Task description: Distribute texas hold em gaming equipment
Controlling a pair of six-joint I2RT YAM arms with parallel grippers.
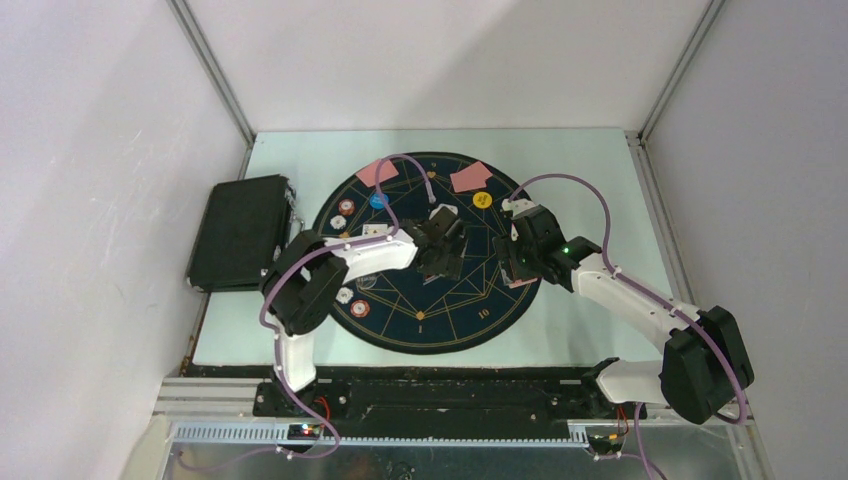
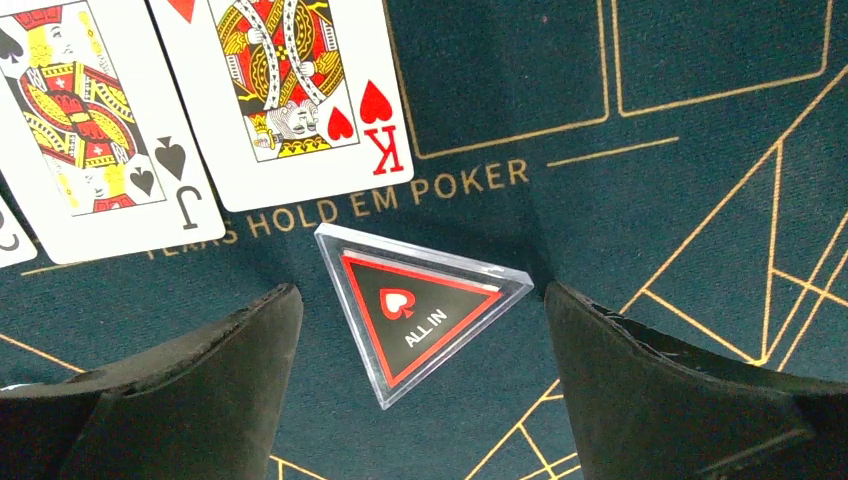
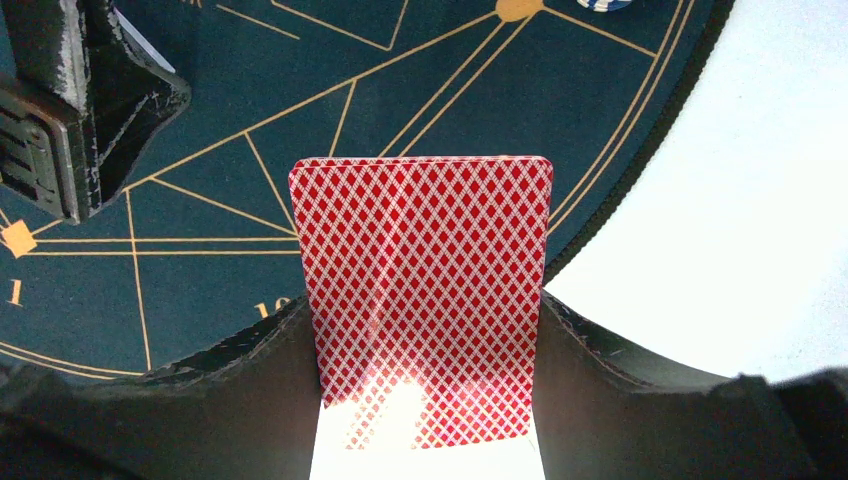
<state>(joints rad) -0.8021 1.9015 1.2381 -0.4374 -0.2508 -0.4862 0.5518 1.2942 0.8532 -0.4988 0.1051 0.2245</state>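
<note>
A red triangular "ALL IN" token [image 2: 415, 305] lies flat on the dark mat [image 2: 650, 120]. My left gripper [image 2: 422, 300] is open above it, with one finger on each side and neither touching it. Face-up cards lie just beyond it: a jack of spades [image 2: 95, 130] and a king of hearts [image 2: 290, 90]. My right gripper [image 3: 425, 330] is shut on a stack of red-backed cards [image 3: 425, 260], held over the mat's right edge. In the top view the left gripper [image 1: 440, 248] is at the mat's middle and the right gripper [image 1: 517, 268] at its right. Two pink card piles [image 1: 377, 172] [image 1: 470, 177] lie at the far rim.
A blue chip [image 1: 377, 199], a yellow chip [image 1: 482, 199] and red-white chips [image 1: 346, 207] sit on the mat [image 1: 470, 320]. More chips [image 1: 345, 295] lie near the left arm. A black case [image 1: 240, 230] lies left of the mat. White walls enclose the table.
</note>
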